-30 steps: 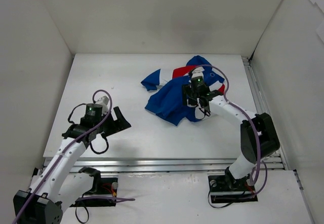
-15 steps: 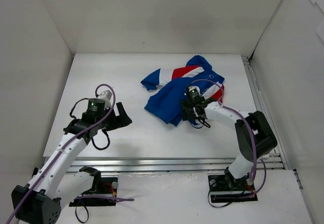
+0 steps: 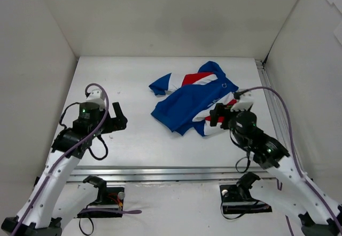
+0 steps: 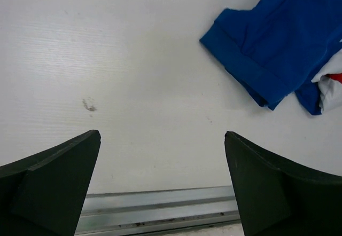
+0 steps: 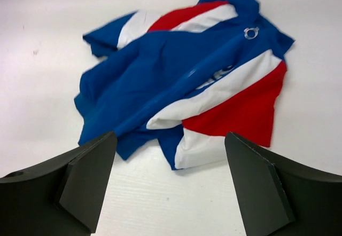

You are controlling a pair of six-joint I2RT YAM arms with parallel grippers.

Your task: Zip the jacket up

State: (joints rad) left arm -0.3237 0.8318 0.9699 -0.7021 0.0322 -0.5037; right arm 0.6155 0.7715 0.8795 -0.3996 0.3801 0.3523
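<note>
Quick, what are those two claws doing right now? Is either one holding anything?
Left gripper: open, holding nothing.
Right gripper: open, holding nothing; the jacket lies on the table ahead of it.

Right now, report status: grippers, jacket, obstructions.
Left gripper open, empty, over table. Right gripper open, empty, beside jacket. Jacket crumpled on table, held by neither. No obstruction seen.

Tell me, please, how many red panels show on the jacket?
2: a red stripe at the far edge, a larger red panel near right; jacket folds may hide more.
</note>
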